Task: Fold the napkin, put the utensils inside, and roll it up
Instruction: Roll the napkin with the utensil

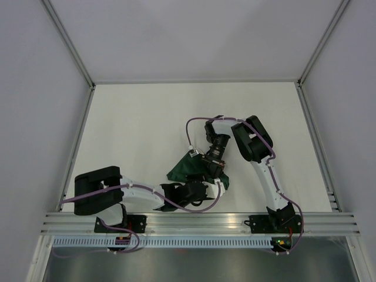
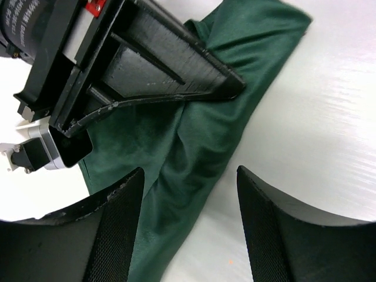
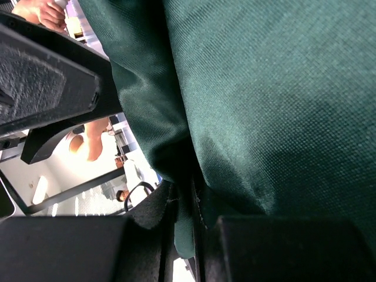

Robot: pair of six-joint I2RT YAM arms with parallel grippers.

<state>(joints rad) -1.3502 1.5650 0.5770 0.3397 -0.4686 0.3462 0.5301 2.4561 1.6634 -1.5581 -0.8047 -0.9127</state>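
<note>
The napkin (image 1: 189, 167) lay bunched into a crumpled ridge on the near half of the table, between the two arms. The right gripper (image 3: 187, 205) was clamped on a gathered fold of it, while the left gripper (image 2: 189, 176) stood with its jaws apart astride the lower part of the cloth, gripping nothing. No fork showed in any view, so its place could not be told. The likely trouble was that the thin fabric, pinched at a single gather, could slip free or drag into a twist instead of a flat fold, and the two grippers, working close together, could knock each other. The white table (image 1: 147, 129) was smooth with a faint sheen, boxed in by pale wall panels (image 1: 35, 117), with an aluminium rail (image 1: 200, 222) along its near edge
</note>
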